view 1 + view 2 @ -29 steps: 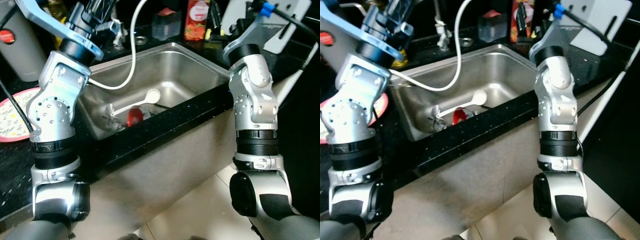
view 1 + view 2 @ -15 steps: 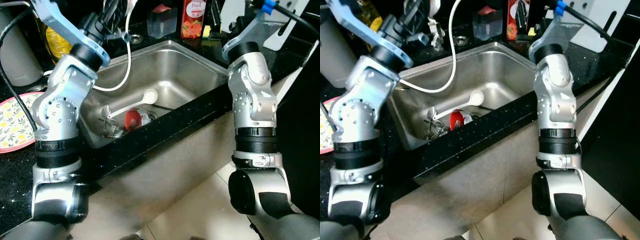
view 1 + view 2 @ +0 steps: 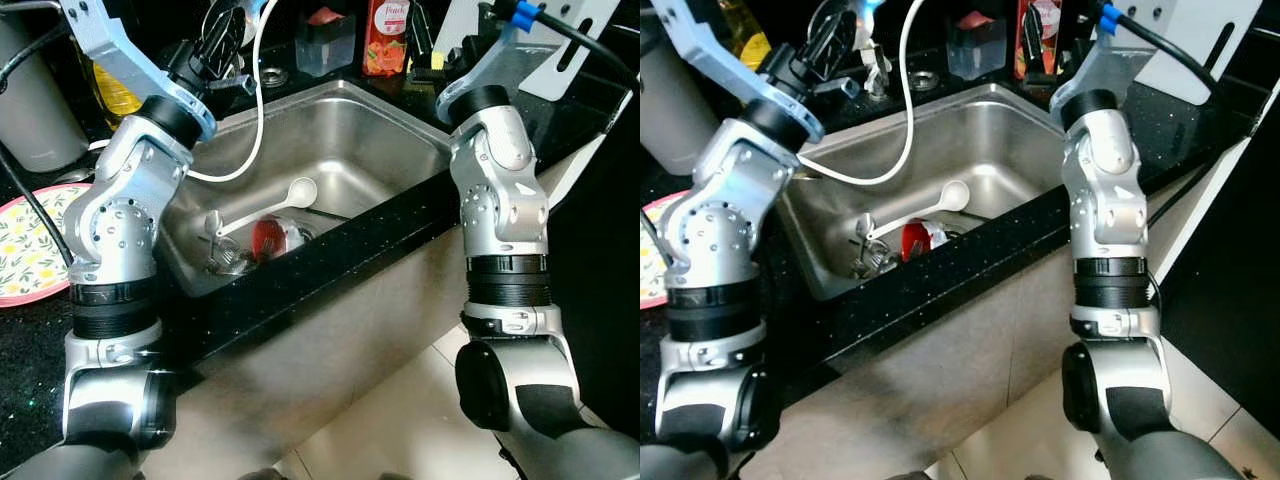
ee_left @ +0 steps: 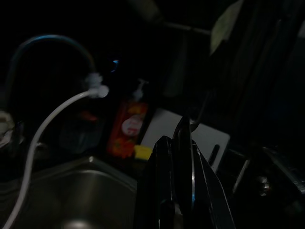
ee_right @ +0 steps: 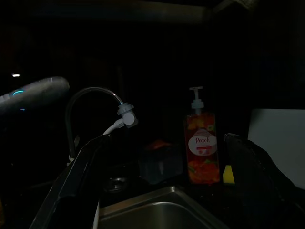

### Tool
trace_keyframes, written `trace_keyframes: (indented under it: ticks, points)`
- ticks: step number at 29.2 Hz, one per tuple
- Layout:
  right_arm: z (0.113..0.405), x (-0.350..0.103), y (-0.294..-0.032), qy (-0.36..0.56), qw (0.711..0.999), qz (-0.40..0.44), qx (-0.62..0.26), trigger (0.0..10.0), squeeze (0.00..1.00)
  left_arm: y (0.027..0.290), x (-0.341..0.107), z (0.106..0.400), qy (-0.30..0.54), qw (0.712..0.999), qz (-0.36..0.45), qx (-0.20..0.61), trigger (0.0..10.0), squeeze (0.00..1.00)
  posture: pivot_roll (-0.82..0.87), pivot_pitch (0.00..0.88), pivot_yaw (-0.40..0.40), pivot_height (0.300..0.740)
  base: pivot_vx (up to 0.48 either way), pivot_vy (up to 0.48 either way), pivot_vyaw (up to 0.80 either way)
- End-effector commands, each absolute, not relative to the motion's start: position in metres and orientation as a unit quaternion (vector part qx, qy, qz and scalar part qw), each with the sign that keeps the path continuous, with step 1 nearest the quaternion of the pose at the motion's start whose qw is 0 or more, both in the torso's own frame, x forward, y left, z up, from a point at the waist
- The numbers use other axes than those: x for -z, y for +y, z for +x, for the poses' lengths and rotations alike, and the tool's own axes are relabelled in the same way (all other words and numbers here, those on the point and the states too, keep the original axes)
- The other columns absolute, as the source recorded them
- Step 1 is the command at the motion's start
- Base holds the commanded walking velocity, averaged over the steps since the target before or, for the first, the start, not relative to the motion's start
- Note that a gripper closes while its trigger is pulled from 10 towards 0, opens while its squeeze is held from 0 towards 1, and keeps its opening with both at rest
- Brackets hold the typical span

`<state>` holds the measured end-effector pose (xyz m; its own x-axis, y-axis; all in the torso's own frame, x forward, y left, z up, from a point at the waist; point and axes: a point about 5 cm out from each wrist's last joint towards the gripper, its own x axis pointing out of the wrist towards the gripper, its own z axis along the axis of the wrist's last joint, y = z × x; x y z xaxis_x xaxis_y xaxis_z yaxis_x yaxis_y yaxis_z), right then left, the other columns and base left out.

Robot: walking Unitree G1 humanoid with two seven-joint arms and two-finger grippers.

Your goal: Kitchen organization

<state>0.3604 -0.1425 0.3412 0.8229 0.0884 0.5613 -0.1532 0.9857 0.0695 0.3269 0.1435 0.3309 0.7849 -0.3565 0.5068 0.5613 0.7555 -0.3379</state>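
Comparing with a second ago: the left arm has shifted and dipped a little, so the left gripper (image 3: 222,35) now sits above the sink's back rim, near the tap base, with its fingers (image 4: 178,191) pressed together and holding nothing that I can see. The flowered plate (image 3: 30,245) was partly hidden by that arm earlier and now shows more fully on the worktop (image 3: 330,255) to the left of the sink; part of this shift is the head camera itself moving. The right gripper (image 3: 1035,30) remains raised over the back right corner of the sink, close to the orange soap bottle (image 3: 388,35); its fingers stand well apart in the right wrist view, empty. Contents of the sink have not moved: white ladle (image 3: 290,195), red-lidded item (image 3: 268,237) and metal utensils (image 3: 220,250) lie in the basin, under the white hose (image 3: 255,110). Judgement: both arms are repositioning; no item lifted yet, so sorting the sink contents is barely begun.
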Motion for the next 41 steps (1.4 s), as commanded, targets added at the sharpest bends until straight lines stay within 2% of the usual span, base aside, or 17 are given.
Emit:
trace_keyframes:
  ticks: [1, 4, 7, 17, 19, 21, 25, 27, 30, 31, 32, 33, 34, 35, 36, 39, 41]
  points:
    - [0.362, -0.338, -0.14, -0.283, 0.955, 0.061, -0.068, 10.0, 0.0, 0.15, -0.326, 0.331, -0.201, 0.928, -0.221, 0.22, 10.0, 0.0, 0.01, 0.0, 0.042, 0.74, 0.0, 0.0, 0.0]
    - [0.362, -0.338, -0.141, -0.282, 0.955, 0.059, -0.066, 10.0, 0.0, 0.161, -0.308, 0.35, -0.149, 0.985, -0.037, 0.084, 10.0, 0.0, 0.01, 0.0, 0.042, 0.74, 0.0, 0.0, 0.0]
    - [0.363, -0.338, -0.141, -0.281, 0.956, 0.058, -0.065, 10.0, 0.0, 0.172, -0.304, 0.356, -0.143, 0.986, 0.084, -0.004, 10.0, 0.0, 0.01, 0.0, 0.044, 0.74, 0.0, 0.0, 0.0]
    - [0.362, -0.338, -0.142, -0.281, 0.956, 0.055, -0.063, 10.0, 0.0, 0.184, -0.321, 0.349, -0.216, 0.927, 0.282, -0.121, 10.0, 0.0, 0.0, 0.0, 0.046, 0.74, 0.0, 0.0, 0.0]
    - [0.362, -0.338, -0.142, -0.281, 0.956, 0.055, -0.063, 10.0, 0.0, 0.182, -0.316, 0.352, -0.194, 0.95, 0.227, -0.097, 10.0, 0.0, 0.0, 0.0, 0.045, 0.74, 0.0, 0.0, 0.0]
    - [0.362, -0.338, -0.142, -0.282, 0.956, 0.054, -0.063, 10.0, 0.0, 0.164, -0.302, 0.357, -0.112, 0.993, -0.035, 0.026, 10.0, 0.0, 0.0, 0.0, 0.046, 0.74, 0.0, 0.0, 0.0]
    - [0.362, -0.339, -0.143, -0.284, 0.955, 0.054, -0.062, 10.0, 0.0, 0.131, -0.349, 0.318, -0.205, 0.868, -0.298, 0.339, 10.0, 0.0, -0.01, 0.0, 0.048, 0.74, 0.0, 0.0, 0.0]
    - [0.362, -0.339, -0.143, -0.283, 0.956, 0.054, -0.062, 10.0, 0.0, 0.141, -0.361, 0.312, -0.242, 0.843, -0.33, 0.348, 10.0, 0.0, -0.01, 0.0, 0.047, 0.74, 0.0, 0.0, 0.0]
    - [0.363, -0.339, -0.143, -0.283, 0.956, 0.054, -0.061, 10.0, 0.0, 0.151, -0.362, 0.319, -0.246, 0.862, -0.312, 0.314, 10.0, 0.0, -0.01, 0.0, 0.045, 0.74, 0.0, 0.0, 0.0]
    - [0.363, -0.338, -0.143, -0.282, 0.956, 0.054, -0.061, 10.0, 0.0, 0.157, -0.357, 0.33, -0.231, 0.901, -0.256, 0.262, 10.0, 0.0, -0.01, 0.0, 0.045, 0.74, 0.0, 0.0, 0.0]
    - [0.363, -0.338, -0.143, -0.281, 0.956, 0.054, -0.062, 10.0, 0.0, 0.166, -0.338, 0.353, -0.175, 0.979, 0.015, 0.106, 10.0, 0.0, 0.0, 0.0, 0.043, 0.74, 0.0, 0.0, 0.0]
    - [0.363, -0.338, -0.143, -0.281, 0.956, 0.054, -0.062, 10.0, 0.0, 0.166, -0.338, 0.353, -0.175, 0.979, 0.015, 0.106, 10.0, 0.0, 0.0, 0.0, 0.043, 0.74, 0.0, 0.0, 0.0]
    - [0.363, -0.338, -0.142, -0.281, 0.956, 0.053, -0.063, 10.0, 0.0, 0.18, -0.33, 0.361, -0.163, 0.956, 0.245, -0.01, 10.0, 0.0, -0.01, 0.0, 0.046, 0.74, 0.0, 0.0, 0.0]
    - [0.363, -0.338, -0.142, -0.281, 0.956, 0.053, -0.063, 10.0, 0.0, 0.18, -0.33, 0.361, -0.163, 0.956, 0.245, -0.01, 10.0, 0.0, -0.01, 0.0, 0.046, 0.74, 0.0, 0.0, 0.0]
    - [0.363, -0.338, -0.143, -0.281, 0.956, 0.052, -0.063, 10.0, 0.0, 0.187, -0.334, 0.359, -0.186, 0.902, 0.381, -0.078, 10.0, 0.0, -0.01, 0.0, 0.046, 0.74, 0.0, 0.0, 0.0]
    - [0.362, -0.338, -0.143, -0.281, 0.956, 0.052, -0.063, 10.0, 0.0, 0.19, -0.342, 0.356, -0.218, 0.866, 0.432, -0.125, 10.0, 0.0, -0.01, 0.0, 0.046, 0.74, 0.0, 0.0, 0.0]
    - [0.362, -0.338, -0.144, -0.281, 0.956, 0.05, -0.062, 10.0, 0.0, 0.189, -0.371, 0.332, -0.349, 0.851, 0.346, -0.186, 10.0, 0.0, -0.02, 0.0, 0.047, 0.74, 0.0, 0.0, 0.0]
